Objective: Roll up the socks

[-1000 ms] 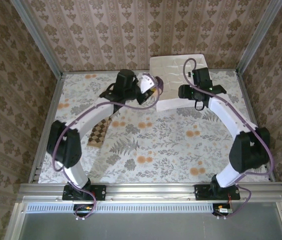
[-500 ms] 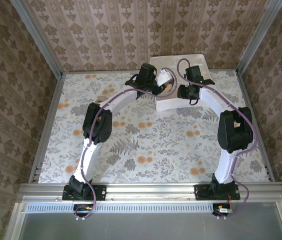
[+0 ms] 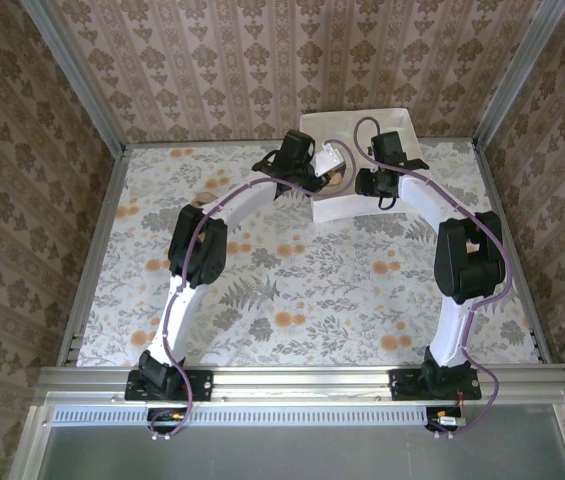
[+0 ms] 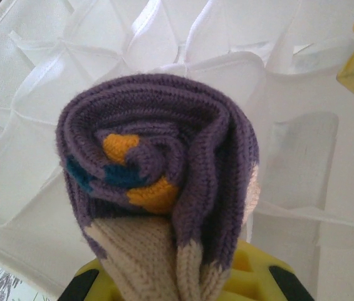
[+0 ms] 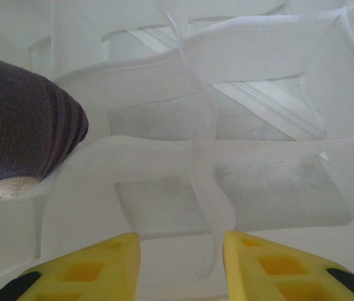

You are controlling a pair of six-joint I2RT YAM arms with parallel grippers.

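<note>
Both arms reach to the far side of the floral-patterned table (image 3: pixel 292 290), meeting over the white fabric divider box (image 3: pixel 390 122) at the far edge, right of centre.

Left gripper (image 3: pixel 334 175): jaws clamped on the rolled dark purple knitted sock (image 4: pixel 164 163). Its yellow fingers (image 4: pixel 255 273) show on either side of the tan end at the base of the roll. The spiral end faces the left wrist camera, with orange and teal patches at the core. The roll sits over the box's cells; I cannot tell whether it is inside 1 yet.

Right gripper (image 5: pixel 180 260): just right of the left one, also over the box. Jaws apart, 2 yellow fingers (image 5: pixel 89 269) either side of a thin white divider strip, not pinching it. The sock shows at the left of the right wrist view, against a cell wall.
</note>
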